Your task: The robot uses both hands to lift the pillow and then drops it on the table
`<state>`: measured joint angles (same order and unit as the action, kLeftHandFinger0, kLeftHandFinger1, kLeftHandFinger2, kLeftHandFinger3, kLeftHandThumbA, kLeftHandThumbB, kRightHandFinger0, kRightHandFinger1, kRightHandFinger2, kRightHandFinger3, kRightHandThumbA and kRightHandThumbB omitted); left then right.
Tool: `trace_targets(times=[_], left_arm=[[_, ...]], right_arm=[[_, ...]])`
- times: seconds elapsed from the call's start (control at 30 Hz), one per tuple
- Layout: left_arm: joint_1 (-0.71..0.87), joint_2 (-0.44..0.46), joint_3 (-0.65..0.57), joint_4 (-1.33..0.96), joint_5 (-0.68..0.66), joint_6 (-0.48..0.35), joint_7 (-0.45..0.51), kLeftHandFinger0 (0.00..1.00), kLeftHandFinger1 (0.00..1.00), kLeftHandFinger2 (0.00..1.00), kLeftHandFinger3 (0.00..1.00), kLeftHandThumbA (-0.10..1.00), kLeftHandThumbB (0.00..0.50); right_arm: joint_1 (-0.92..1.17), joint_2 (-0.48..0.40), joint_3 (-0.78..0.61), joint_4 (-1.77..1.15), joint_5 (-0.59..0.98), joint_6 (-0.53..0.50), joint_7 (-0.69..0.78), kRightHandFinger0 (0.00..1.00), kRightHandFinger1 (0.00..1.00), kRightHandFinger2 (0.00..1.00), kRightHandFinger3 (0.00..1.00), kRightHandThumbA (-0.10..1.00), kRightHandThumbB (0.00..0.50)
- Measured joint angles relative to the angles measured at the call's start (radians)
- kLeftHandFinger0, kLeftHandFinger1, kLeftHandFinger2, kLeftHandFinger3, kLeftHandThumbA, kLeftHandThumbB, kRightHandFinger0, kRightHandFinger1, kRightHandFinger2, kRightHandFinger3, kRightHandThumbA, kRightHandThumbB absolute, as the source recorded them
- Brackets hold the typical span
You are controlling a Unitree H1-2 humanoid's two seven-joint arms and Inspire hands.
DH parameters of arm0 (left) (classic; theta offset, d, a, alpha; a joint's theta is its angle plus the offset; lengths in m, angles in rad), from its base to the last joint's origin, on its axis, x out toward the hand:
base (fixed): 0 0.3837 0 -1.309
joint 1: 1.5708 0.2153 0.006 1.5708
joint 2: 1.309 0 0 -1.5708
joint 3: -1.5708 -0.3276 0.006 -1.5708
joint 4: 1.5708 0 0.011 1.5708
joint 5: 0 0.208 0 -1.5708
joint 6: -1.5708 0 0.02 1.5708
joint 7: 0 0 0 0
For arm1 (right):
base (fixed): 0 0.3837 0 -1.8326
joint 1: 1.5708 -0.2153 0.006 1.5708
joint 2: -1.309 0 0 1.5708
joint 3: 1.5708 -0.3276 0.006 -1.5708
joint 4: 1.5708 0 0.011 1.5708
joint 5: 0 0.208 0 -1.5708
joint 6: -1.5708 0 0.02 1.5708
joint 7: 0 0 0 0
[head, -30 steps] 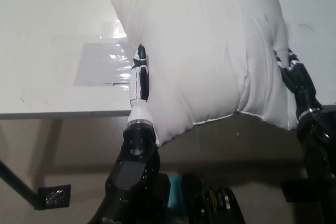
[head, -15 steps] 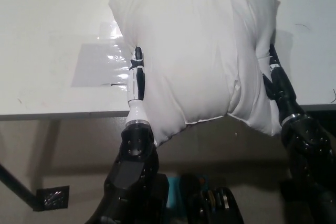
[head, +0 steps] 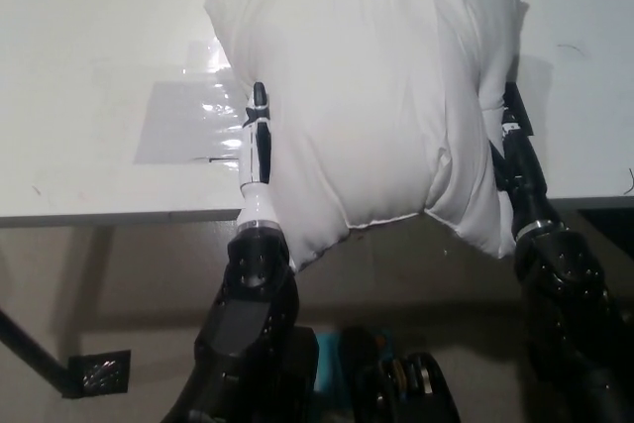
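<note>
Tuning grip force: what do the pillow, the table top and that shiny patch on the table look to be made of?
Pillow: white woven fabric over soft filling, likely; it creases and dents where the left hand and right hand press its sides. Table: smooth, matte white top, probably laminate or painted board. Shiny patch: looks like clear plastic film or tape, glossy, with wrinkled glints.

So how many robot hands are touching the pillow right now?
2: the left hand presses the pillow's left side, the right hand its right side.
</note>
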<state>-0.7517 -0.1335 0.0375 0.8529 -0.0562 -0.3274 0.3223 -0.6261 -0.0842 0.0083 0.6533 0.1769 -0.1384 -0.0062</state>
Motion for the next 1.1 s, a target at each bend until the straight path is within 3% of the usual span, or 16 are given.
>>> trace_targets(times=[0.07, 0.2, 0.4, 0.5, 0.57, 0.6, 0.67, 0.83, 0.9, 0.97, 1.1], left_arm=[[-0.001, 0.002, -0.007, -0.042, 0.000, 0.030, 0.000, 1.00, 1.00, 1.00, 1.00, 1.00, 0.231], [-0.008, 0.014, -0.021, -0.122, 0.000, 0.104, 0.000, 1.00, 1.00, 1.00, 1.00, 1.00, 0.242], [-0.066, 0.037, -0.039, -0.215, 0.007, 0.183, 0.000, 1.00, 1.00, 1.00, 1.00, 1.00, 0.271], [-0.087, 0.043, -0.041, -0.264, 0.009, 0.210, 0.000, 1.00, 1.00, 1.00, 1.00, 1.00, 0.272], [-0.098, 0.047, -0.041, -0.294, 0.009, 0.228, 0.000, 1.00, 1.00, 1.00, 1.00, 1.00, 0.301], [-0.109, 0.051, -0.041, -0.313, 0.009, 0.242, 0.000, 1.00, 1.00, 1.00, 1.00, 1.00, 0.342], [-0.128, 0.060, -0.040, -0.347, 0.009, 0.264, 0.000, 1.00, 1.00, 1.00, 1.00, 1.00, 0.348], [-0.180, 0.082, -0.038, -0.409, 0.010, 0.301, 0.000, 1.00, 1.00, 1.00, 1.00, 1.00, 0.337], [-0.193, 0.089, -0.038, -0.428, 0.010, 0.313, 0.000, 1.00, 1.00, 1.00, 1.00, 1.00, 0.305], [-0.202, 0.096, -0.038, -0.458, 0.012, 0.330, 0.000, 1.00, 1.00, 1.00, 1.00, 1.00, 0.315], [-0.211, 0.115, -0.038, -0.521, 0.018, 0.370, 0.000, 1.00, 1.00, 1.00, 1.00, 1.00, 0.299]], right_arm=[[-0.001, 0.000, 0.000, -0.010, 0.000, 0.001, -0.002, 1.00, 1.00, 1.00, 1.00, 1.00, 0.481], [-0.010, -0.004, 0.000, -0.041, -0.003, 0.022, -0.012, 1.00, 1.00, 1.00, 1.00, 1.00, 0.482], [-0.076, -0.031, 0.000, -0.089, -0.010, 0.067, -0.023, 1.00, 1.00, 1.00, 1.00, 1.00, 0.425], [-0.106, -0.051, -0.001, -0.130, -0.012, 0.087, -0.025, 1.00, 1.00, 1.00, 1.00, 1.00, 0.453], [-0.119, -0.059, -0.001, -0.168, -0.014, 0.102, -0.028, 1.00, 1.00, 1.00, 1.00, 1.00, 0.466], [-0.130, -0.064, -0.001, -0.202, -0.016, 0.115, -0.030, 1.00, 1.00, 1.00, 1.00, 1.00, 0.455], [-0.152, -0.068, -0.001, -0.248, -0.021, 0.130, -0.035, 1.00, 1.00, 1.00, 1.00, 1.00, 0.450], [-0.225, -0.079, -0.001, -0.333, -0.038, 0.173, -0.045, 1.00, 1.00, 1.00, 1.00, 1.00, 0.449], [-0.245, -0.080, -0.001, -0.356, -0.043, 0.188, -0.046, 1.00, 1.00, 1.00, 1.00, 1.00, 0.477], [-0.267, -0.082, -0.001, -0.376, -0.053, 0.206, -0.048, 1.00, 1.00, 1.00, 1.00, 1.00, 0.492], [-0.300, -0.089, 0.011, -0.404, -0.072, 0.240, -0.048, 1.00, 1.00, 1.00, 1.00, 1.00, 0.467]])
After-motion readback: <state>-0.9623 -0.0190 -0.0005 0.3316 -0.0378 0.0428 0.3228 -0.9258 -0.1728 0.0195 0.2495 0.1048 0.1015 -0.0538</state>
